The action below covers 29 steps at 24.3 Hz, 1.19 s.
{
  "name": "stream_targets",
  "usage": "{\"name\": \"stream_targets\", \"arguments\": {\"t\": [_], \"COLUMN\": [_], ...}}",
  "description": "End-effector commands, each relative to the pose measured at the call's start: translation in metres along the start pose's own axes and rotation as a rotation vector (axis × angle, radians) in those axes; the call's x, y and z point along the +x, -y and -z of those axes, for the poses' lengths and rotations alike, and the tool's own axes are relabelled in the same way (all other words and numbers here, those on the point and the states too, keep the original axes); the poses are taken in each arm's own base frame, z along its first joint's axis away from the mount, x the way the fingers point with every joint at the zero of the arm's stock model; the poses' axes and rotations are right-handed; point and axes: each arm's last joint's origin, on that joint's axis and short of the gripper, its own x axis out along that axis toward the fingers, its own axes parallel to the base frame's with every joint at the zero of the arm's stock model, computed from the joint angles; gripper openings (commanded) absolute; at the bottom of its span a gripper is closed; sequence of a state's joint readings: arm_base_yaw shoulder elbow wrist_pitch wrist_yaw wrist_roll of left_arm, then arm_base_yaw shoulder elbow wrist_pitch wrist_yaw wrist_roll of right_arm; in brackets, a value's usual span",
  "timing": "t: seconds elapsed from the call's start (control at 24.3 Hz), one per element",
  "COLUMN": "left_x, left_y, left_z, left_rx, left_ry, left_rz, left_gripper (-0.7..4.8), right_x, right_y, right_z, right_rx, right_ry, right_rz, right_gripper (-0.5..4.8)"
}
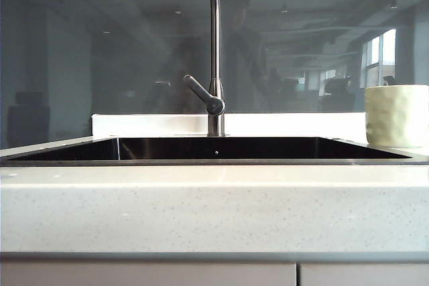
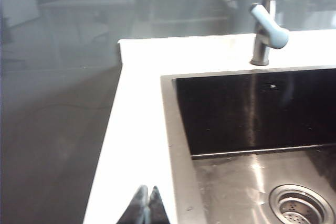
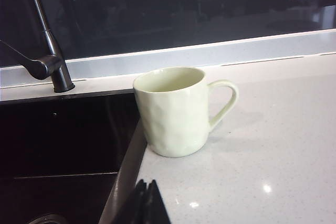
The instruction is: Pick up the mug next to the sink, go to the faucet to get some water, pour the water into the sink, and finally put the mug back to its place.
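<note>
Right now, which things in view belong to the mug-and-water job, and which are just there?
Part of the job:
- mug, upright on the counter beside the sink
- sink
- faucet
- left gripper, shut, near the sink's left edge
- right gripper, shut, short of the mug

Just there:
- counter
- drain

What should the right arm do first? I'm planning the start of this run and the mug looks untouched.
Probably open the right pincer and ease it toward the mug. The mug stands upright on the counter at the sink corner, handle facing away from the sink, and the pincer is shut, short of it and holding nothing.
</note>
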<state>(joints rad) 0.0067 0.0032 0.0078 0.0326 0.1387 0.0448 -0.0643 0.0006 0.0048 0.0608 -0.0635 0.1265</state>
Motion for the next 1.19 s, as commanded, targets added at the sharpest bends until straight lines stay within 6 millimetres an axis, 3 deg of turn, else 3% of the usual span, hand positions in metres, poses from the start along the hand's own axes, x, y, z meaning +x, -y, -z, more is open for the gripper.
{"name": "stream_targets", "arguments": {"t": [0.04,0.54,0.62,0.74,0.82,0.99,1.11,1.19], "left_x": [0.000,0.000,-0.001,-0.003,-0.002,0.013,0.046,0.068], "left_y": [0.000,-0.001,-0.002,-0.004,-0.004,-0.007,-0.009,-0.010], "left_z": [-0.002,-0.002,-0.009,-0.027,-0.038,-0.070,-0.084,-0.083], "left_rx": [0.002,0.001,-0.045,-0.300,-0.340,-0.316,-0.266,-0.267], "left_ry": [0.015,0.009,0.087,0.243,0.235,0.271,0.226,0.180], "left_rz": [0.007,-0.038,-0.071,-0.096,-0.052,-0.030,0.063,0.137], "left_gripper": [-0.06,-0.06,-0.06,-0.06,-0.06,-0.06,-0.06,-0.06], "right_x": [0.000,0.000,-0.001,-0.006,-0.003,0.028,0.063,0.080], "right_y": [0.000,0.000,0.001,0.001,-0.001,0.001,0.013,0.026], "right_z": [0.000,-0.008,-0.015,-0.042,-0.059,-0.076,-0.068,-0.060], "right_rx": [0.008,0.060,0.141,0.065,-0.019,-0.173,-0.279,-0.279], "right_ry": [0.014,0.087,0.128,0.208,0.214,0.118,0.035,0.000], "right_rz": [-0.001,0.016,0.086,0.190,0.202,0.193,0.135,0.115], "right_gripper": [-0.06,-0.06,-0.06,-0.06,-0.06,-0.05,0.07,0.59]}}
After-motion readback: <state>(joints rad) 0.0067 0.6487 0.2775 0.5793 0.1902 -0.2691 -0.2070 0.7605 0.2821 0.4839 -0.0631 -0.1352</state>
